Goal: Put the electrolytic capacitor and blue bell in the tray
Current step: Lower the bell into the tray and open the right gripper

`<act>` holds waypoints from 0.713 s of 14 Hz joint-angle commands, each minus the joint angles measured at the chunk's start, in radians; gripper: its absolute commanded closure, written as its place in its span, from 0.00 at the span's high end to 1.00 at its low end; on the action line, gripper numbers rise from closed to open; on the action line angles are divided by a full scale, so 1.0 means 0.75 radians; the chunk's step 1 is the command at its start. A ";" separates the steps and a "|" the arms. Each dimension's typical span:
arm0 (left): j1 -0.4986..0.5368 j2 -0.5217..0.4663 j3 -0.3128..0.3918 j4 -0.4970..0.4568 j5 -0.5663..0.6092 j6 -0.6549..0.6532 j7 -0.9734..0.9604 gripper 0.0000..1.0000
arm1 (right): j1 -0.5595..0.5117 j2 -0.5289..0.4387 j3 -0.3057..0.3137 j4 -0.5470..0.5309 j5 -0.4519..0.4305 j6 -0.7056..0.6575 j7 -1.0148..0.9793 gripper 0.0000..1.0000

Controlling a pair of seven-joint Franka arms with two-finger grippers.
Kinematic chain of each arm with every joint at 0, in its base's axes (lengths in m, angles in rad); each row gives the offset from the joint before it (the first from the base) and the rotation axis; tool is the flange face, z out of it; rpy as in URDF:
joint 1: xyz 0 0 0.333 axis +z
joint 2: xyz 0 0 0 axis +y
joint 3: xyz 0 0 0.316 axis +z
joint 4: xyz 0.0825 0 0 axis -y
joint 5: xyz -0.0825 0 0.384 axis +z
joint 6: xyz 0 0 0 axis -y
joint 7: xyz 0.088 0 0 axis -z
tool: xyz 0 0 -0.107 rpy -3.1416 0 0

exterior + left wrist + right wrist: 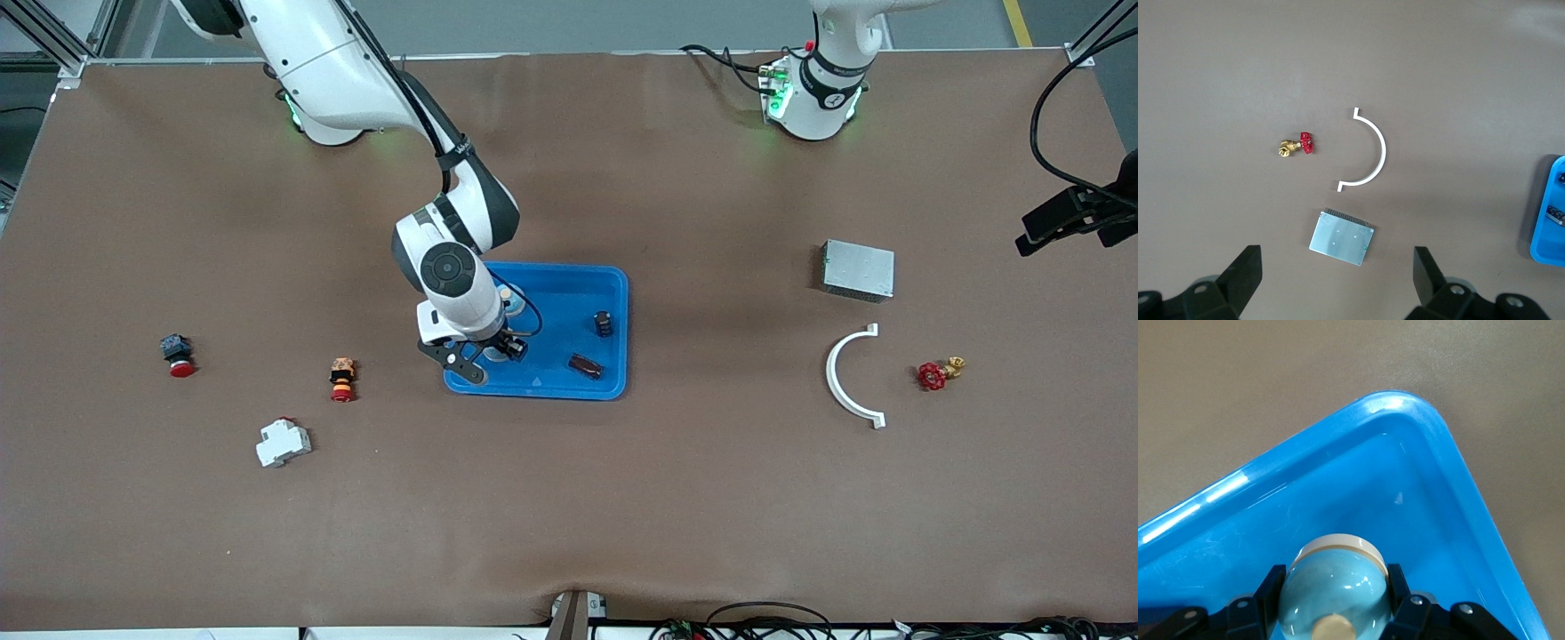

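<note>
The blue bell [1335,587] is gripped between the fingers of the right gripper [487,354], low over the tray [613,283] at its corner toward the right arm's end and nearer the front camera. The placing step is judged to be in hand: the jaws need only be released and lifted straight clear. Two small dark parts are already seen in the tray, one upright [603,324] and one lying [586,365]; which is the electrolytic capacitor cannot be told. The left gripper [1338,277] is held spread wide, waiting high over the grey metal box [1341,238]. One tray and two bells are counted.
</note>
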 commanded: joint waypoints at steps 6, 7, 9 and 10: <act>-0.004 -0.009 -0.002 0.009 -0.013 -0.014 -0.010 1.00 | 0.015 0.070 -0.013 0.037 -0.025 0.042 0.039 0.00; -0.006 -0.005 -0.002 0.009 -0.011 -0.014 -0.010 1.00 | 0.015 0.073 -0.013 0.035 -0.025 0.058 0.039 0.00; -0.008 0.003 -0.002 0.009 -0.009 -0.014 -0.010 1.00 | 0.015 0.087 -0.015 0.035 -0.027 0.070 0.039 0.00; -0.010 0.003 -0.002 0.009 -0.009 -0.012 -0.012 1.00 | 0.015 0.095 -0.013 0.035 -0.031 0.082 0.039 0.00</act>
